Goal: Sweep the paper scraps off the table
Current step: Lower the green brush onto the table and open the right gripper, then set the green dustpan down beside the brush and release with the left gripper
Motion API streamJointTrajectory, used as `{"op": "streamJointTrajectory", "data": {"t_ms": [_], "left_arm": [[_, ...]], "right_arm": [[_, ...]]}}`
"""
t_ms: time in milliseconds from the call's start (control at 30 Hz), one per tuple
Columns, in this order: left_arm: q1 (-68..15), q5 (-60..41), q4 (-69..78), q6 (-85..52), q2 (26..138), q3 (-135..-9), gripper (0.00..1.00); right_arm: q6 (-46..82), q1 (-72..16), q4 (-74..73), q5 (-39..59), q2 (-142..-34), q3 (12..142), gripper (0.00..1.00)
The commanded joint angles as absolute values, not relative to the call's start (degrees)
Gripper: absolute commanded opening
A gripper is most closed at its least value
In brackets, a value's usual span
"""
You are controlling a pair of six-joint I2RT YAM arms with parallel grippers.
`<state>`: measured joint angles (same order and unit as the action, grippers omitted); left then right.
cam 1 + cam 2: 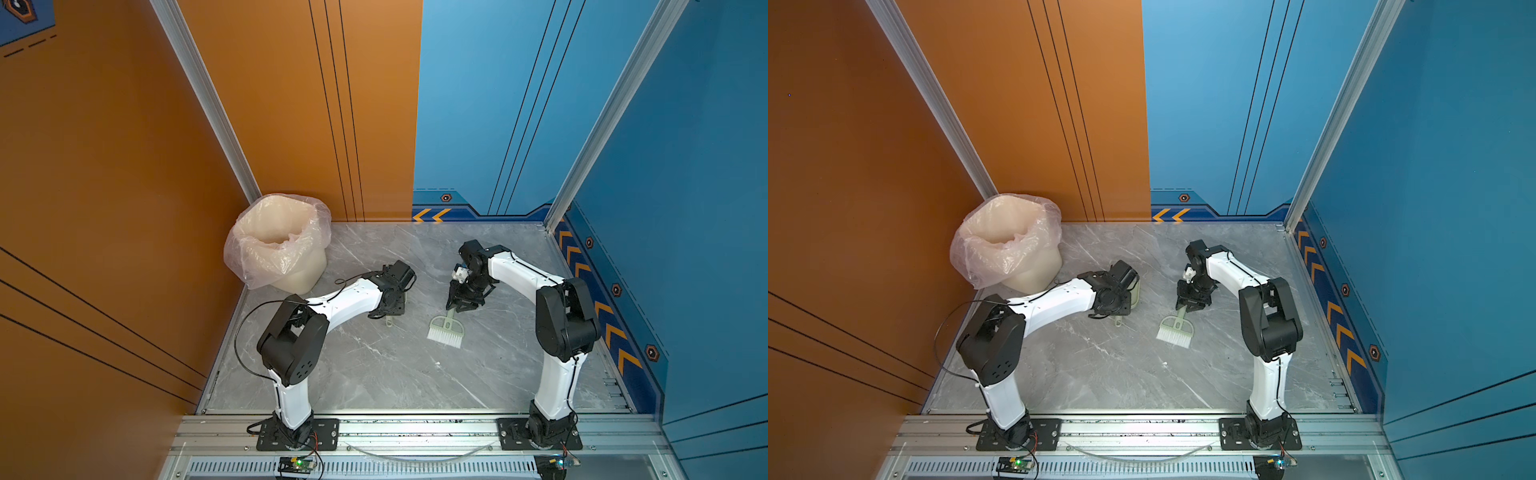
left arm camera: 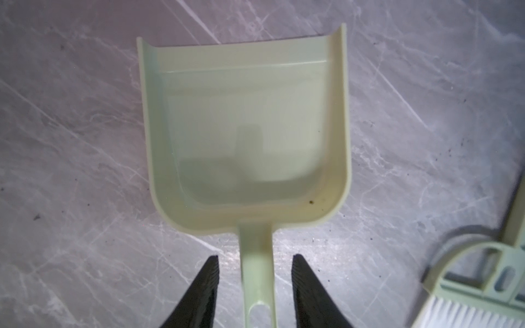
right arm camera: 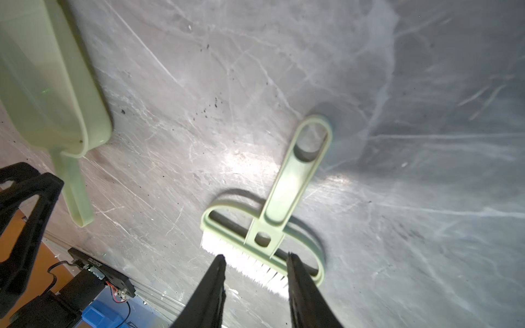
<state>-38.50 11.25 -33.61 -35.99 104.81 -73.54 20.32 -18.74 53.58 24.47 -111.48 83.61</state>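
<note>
I find no word, brand or number that I can read. Far ahead of my jaws, between the left gripper and the right gripper, the dark blue band on the back wall carries a chevron pair in orange, pointing toward my left side. A lone hexagon badge sits just above it. Out past my right jaws, the blue side wall bears a chevron row in orange, with side hexagon badges set among them. In the right wrist view a black circuit board, off to one side of my right jaws, has a line of white print, too blurred to read
</note>
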Motion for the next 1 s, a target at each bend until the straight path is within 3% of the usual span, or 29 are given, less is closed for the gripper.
{"op": "streamJointTrajectory", "data": {"t_ms": [0, 100, 200, 300, 600, 967], "left_arm": [[-39.30, 10.46, -33.73, -36.28, 105.56, -73.76, 0.67], [-39.32, 10.50, -33.75, -36.13, 105.16, -73.83, 0.82], [-39.27, 10.44, -33.69, -35.91, 104.51, -73.77, 0.85], [-39.44, 10.57, -33.73, -35.43, 103.43, -73.67, 0.98], [-39.43, 11.42, -33.84, -34.00, 99.59, -73.21, 0.98], [-39.53, 12.32, -33.84, -33.40, 97.21, -72.04, 0.98]], "right_arm": [[19.42, -18.30, 55.13, 24.67, -112.28, 84.90, 0.40], [19.52, -18.25, 55.07, 24.20, -112.13, 84.85, 0.40], [19.55, -18.16, 54.82, 23.07, -111.49, 84.60, 0.40], [19.00, -18.11, 54.12, 21.56, -109.98, 83.99, 0.41], [15.85, -17.89, 50.53, 17.97, -103.10, 80.57, 0.42], [19.67, -17.76, 51.15, 15.74, -102.51, 78.40, 0.43]]}}
